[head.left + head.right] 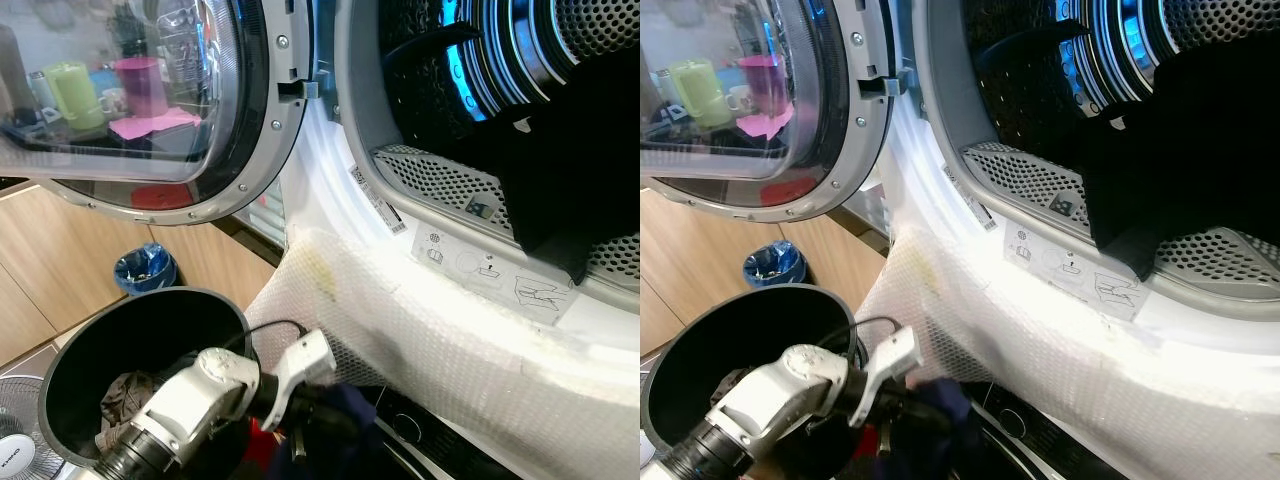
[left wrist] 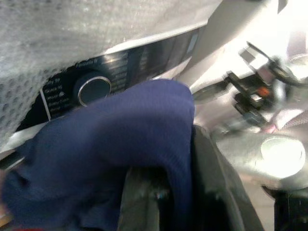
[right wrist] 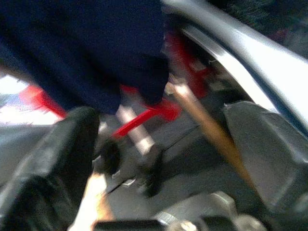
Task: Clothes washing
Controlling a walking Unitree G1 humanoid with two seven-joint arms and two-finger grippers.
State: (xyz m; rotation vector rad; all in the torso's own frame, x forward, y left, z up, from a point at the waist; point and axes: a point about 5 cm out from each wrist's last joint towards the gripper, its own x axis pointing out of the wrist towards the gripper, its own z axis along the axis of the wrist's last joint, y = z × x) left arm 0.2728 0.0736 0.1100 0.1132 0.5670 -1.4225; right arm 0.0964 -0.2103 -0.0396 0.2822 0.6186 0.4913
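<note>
We see the left claw [image 2: 159, 192] gripping a navy garment [image 2: 115, 144] beside the black laundry bucket [image 1: 90, 350], below the washer's open door [image 1: 200, 130]; the right claw's [image 3: 159, 144] fingers stand apart.

Head views downward; wrist views close on navy cloth [image 2: 115, 144]
</note>
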